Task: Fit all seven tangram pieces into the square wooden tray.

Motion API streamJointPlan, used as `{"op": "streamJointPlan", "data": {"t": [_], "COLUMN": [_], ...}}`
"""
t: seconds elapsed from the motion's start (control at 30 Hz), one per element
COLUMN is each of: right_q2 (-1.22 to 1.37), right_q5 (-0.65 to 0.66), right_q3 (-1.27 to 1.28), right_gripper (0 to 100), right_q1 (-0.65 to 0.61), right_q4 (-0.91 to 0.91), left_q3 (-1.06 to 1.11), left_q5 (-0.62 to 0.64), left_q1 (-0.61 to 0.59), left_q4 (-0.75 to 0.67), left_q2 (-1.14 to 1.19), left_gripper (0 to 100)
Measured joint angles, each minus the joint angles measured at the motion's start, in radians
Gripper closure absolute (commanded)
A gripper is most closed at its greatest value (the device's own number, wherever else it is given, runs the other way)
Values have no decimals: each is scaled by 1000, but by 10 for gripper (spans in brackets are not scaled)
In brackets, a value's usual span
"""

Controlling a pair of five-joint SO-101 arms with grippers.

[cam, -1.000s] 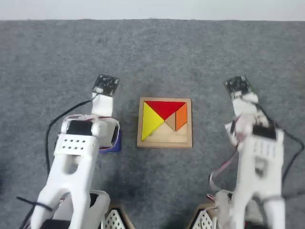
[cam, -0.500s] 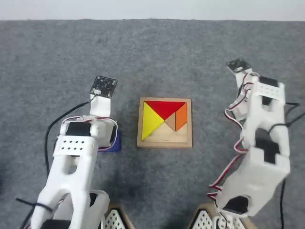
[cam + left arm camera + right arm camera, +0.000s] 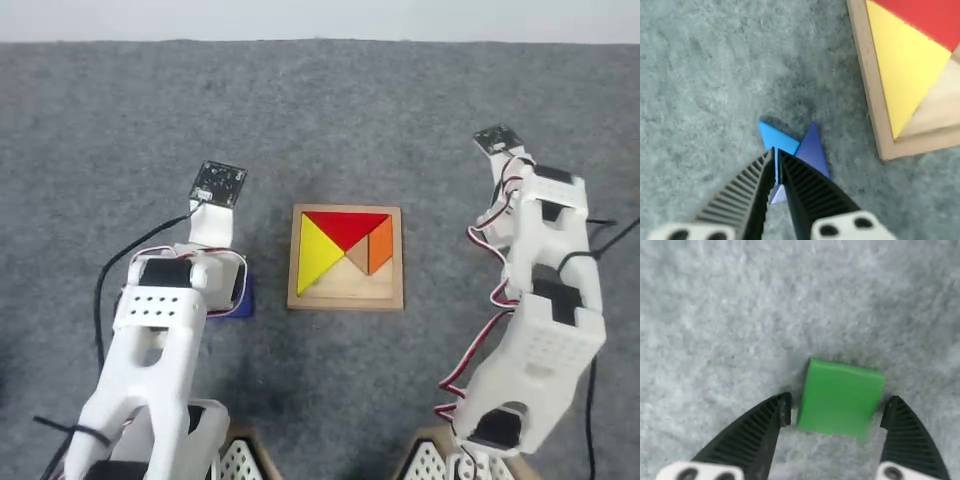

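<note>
The square wooden tray (image 3: 346, 303) lies at the table's middle and holds a red triangle (image 3: 345, 227), a yellow triangle (image 3: 315, 253) and an orange piece (image 3: 380, 245). Left of it, a dark blue triangle (image 3: 812, 150) and a light blue triangle (image 3: 776, 136) lie together on the carpet. My left gripper (image 3: 775, 153) is shut above the light blue triangle, a thin strip of which shows between its fingers. On the far right, a green square (image 3: 840, 395) lies on the carpet between the fingers of my open right gripper (image 3: 837, 412), apart from both.
Grey carpet (image 3: 330, 120) covers the whole table. The tray's rim (image 3: 865, 75) stands close beside the blue pieces, and the tray's lower half shows bare wood (image 3: 350, 285). The right arm (image 3: 540, 270) stretches along the right side.
The right arm has stretched out toward the back of the table, carrying its wrist farther from me. The left arm and the tray's pieces have stayed put.
</note>
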Motion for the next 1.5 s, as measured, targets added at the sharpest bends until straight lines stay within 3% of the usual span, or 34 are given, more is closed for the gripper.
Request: {"op": "streamJointPlan", "data": {"t": [0.2,0.37,0.77,0.93,1.23,1.5], "right_q2": [6,6,-2,-123,-601,-753], "right_q5": [-135,-155,-150,-130,-207,-242], "right_q3": [-2,-17,-20,83,334,434], "right_gripper": [823,917,927,928,929,929], "right_q1": [-11,-9,-44,-167,-451,-760], "right_q4": [0,-2,51,109,239,241], "left_q3": [0,0,6,6,6,40], "left_q5": [-2,-2,0,0,-5,-35], "left_q1": [-2,-2,0,-2,-18,-221], "left_q4": [-9,-11,-11,-32,-37,-37], "left_q2": [0,0,0,0,0,0], "left_gripper": [984,984,984,984,984,984]}}
